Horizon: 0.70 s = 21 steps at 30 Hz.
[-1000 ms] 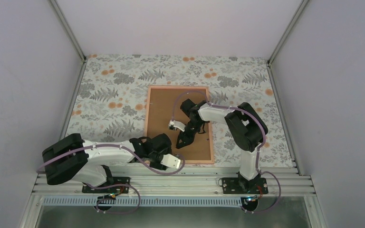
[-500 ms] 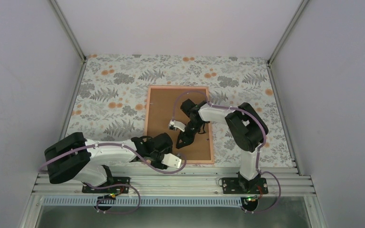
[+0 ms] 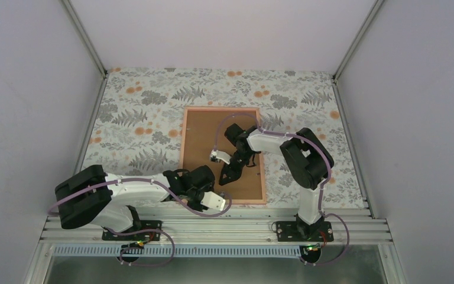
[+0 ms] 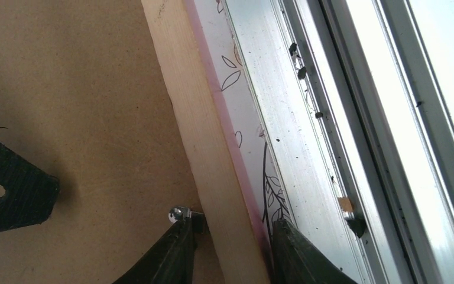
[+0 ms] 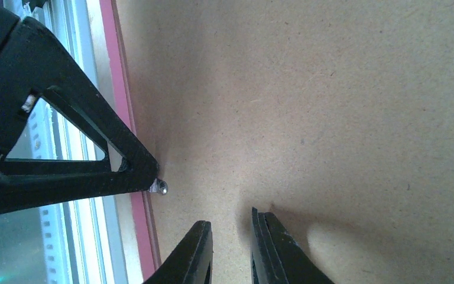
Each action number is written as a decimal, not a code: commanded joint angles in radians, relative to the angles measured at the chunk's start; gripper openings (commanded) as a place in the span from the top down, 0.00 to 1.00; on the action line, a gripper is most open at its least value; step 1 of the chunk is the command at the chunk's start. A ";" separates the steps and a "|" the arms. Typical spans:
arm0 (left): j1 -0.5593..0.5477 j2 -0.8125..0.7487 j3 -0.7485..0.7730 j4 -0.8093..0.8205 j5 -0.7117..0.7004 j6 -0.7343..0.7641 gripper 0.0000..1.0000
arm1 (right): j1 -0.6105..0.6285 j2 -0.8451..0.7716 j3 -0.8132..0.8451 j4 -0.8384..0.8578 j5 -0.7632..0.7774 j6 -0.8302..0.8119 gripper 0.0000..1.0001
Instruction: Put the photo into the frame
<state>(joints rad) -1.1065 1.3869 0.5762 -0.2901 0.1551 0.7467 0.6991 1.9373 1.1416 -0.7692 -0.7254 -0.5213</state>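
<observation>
1. The frame (image 4: 201, 130) is lying face down in the middle of the table, with its near side just beside the metal rails (image 4: 331, 118). A brown board (image 3: 204, 142) is filling its back. The photo is not showing in any view. It is probably sitting under the board, but that is only a guess.
2. The left gripper (image 4: 230, 236) is standing astride the frame's near side, one finger on the board side and one on the outer side. Both are sitting close against the wood, but I cannot tell whether they are pinching it.
3. The right gripper (image 5: 230, 219) is resting its tips on the board toward the near edge. Its fingers are almost together and holding nothing.
4. If the left gripper lifts while the right one is pressing down, the thin frame is risking a twist. The board could then pop loose and let the photo shift.
5. The inner left finger is sitting right at the board's edge, so a careless squeeze could be prising the board up.
6. The outer finger is working in a tight gap beside the metal rails and could be snagging the tablecloth (image 3: 136, 118).
7. The frame is looking like pale raw wood on its back, with a pink painted outer face; it is slim, flat and rectangular.
8. The board is looking like matte, slightly fibrous pressed board. The tablecloth is showing a printed pattern of leaves and orange flowers. The rails are showing as bright, grooved metal.
</observation>
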 commanded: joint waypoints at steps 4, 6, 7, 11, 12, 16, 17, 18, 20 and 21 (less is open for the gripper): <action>-0.013 0.033 -0.011 -0.072 0.057 0.020 0.70 | -0.001 0.045 -0.040 0.064 0.130 0.010 0.80; -0.012 0.026 -0.009 -0.073 0.050 0.020 0.71 | -0.001 0.043 -0.043 0.063 0.130 0.011 0.80; -0.012 0.022 -0.011 -0.074 0.046 0.020 0.71 | -0.001 0.042 -0.045 0.064 0.131 0.009 0.80; -0.009 -0.027 -0.012 -0.099 0.029 0.011 0.67 | -0.001 0.034 -0.039 0.052 0.110 0.003 0.79; -0.003 -0.049 -0.009 -0.112 0.031 0.010 0.64 | -0.001 0.025 -0.034 0.046 0.096 0.000 0.79; 0.048 -0.146 0.027 -0.194 0.086 0.008 0.47 | -0.003 -0.031 0.009 0.011 0.022 -0.023 0.73; 0.068 -0.159 0.042 -0.213 0.102 0.007 0.45 | -0.007 -0.048 0.026 0.004 0.010 -0.026 0.70; 0.094 -0.166 0.063 -0.235 0.121 0.009 0.44 | -0.013 -0.064 0.042 -0.003 -0.001 -0.027 0.67; 0.158 -0.169 0.108 -0.274 0.164 0.013 0.42 | -0.035 -0.091 0.080 -0.018 -0.023 -0.036 0.61; 0.197 -0.169 0.134 -0.287 0.183 0.017 0.40 | -0.051 -0.103 0.099 -0.024 -0.033 -0.040 0.58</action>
<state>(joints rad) -1.0077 1.2362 0.6178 -0.4870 0.2401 0.7513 0.6952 1.9053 1.1606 -0.7868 -0.7422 -0.5316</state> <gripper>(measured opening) 0.574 0.370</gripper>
